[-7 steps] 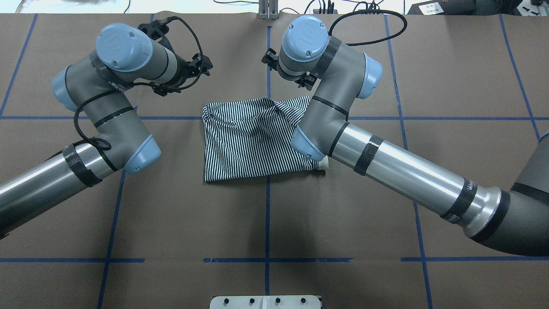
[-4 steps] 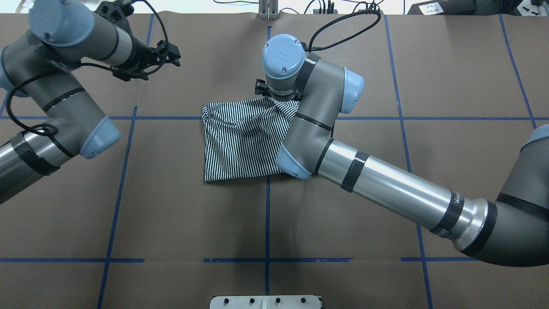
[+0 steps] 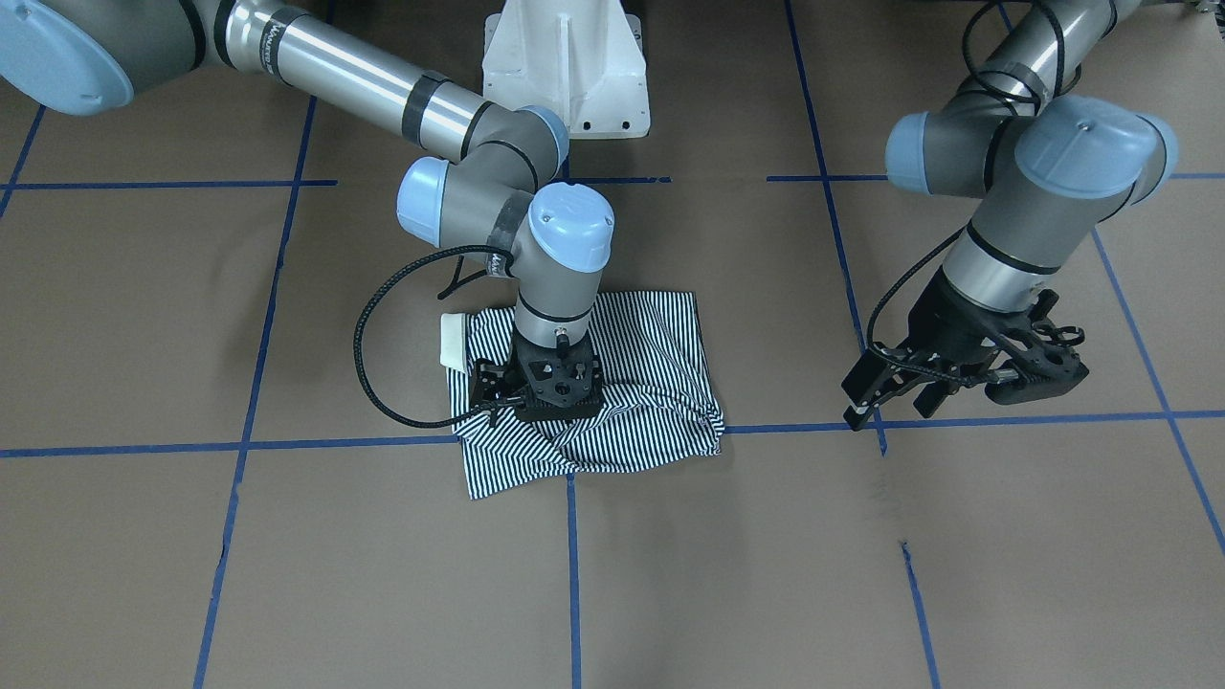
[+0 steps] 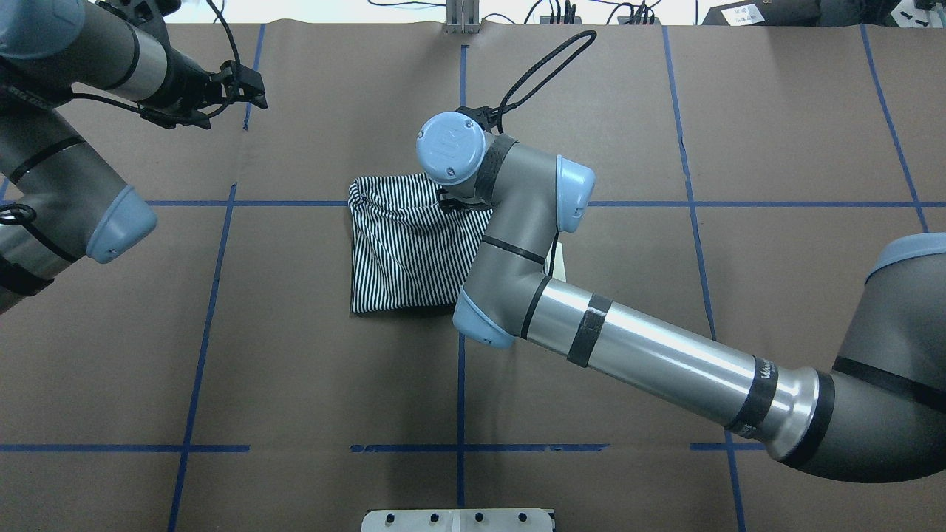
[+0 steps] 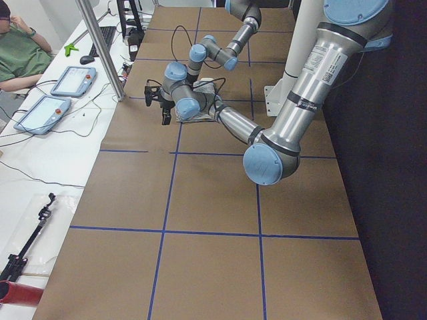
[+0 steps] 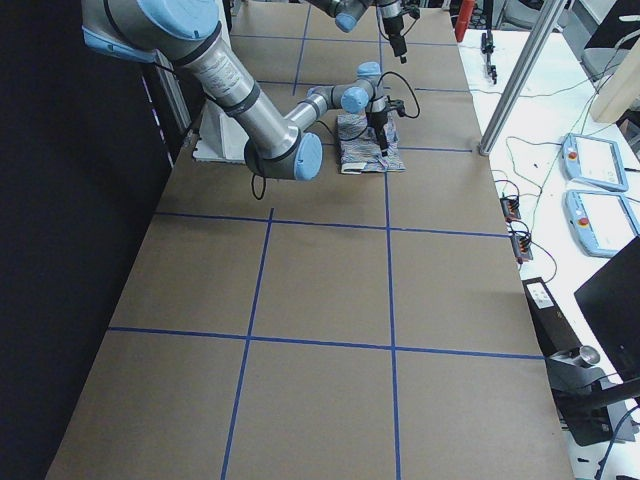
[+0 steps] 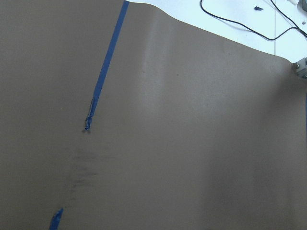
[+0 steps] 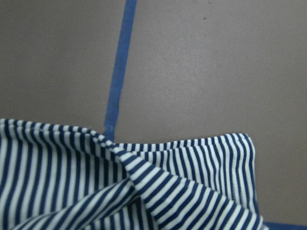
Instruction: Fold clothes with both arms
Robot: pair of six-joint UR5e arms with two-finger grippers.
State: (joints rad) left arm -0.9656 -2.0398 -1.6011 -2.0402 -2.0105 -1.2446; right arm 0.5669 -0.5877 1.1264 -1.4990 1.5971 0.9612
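Observation:
The striped polo shirt [image 3: 651, 364] lies folded and rumpled at the middle of the table [image 4: 399, 244]. Its cream collar [image 3: 452, 340] sticks out at one side. My right gripper [image 3: 544, 407] points straight down on the shirt's far edge and is open and empty. In the overhead view my right gripper [image 4: 451, 201] is mostly hidden under its wrist. My left gripper [image 3: 885, 397] is open and empty. It hangs above bare table, well away from the shirt, and sits at the far left of the overhead view [image 4: 247, 89].
Brown table paper carries a grid of blue tape lines [image 4: 460, 369]. The white pedestal base [image 3: 565, 67] stands at the robot's edge. Beyond the far edge are a metal pole [image 5: 100, 47], tablets [image 5: 70, 80], cables and a seated person [image 5: 20, 53].
My right gripper has moved toward me and down onto the shirt's far edge. My left arm has swung away to the far left.

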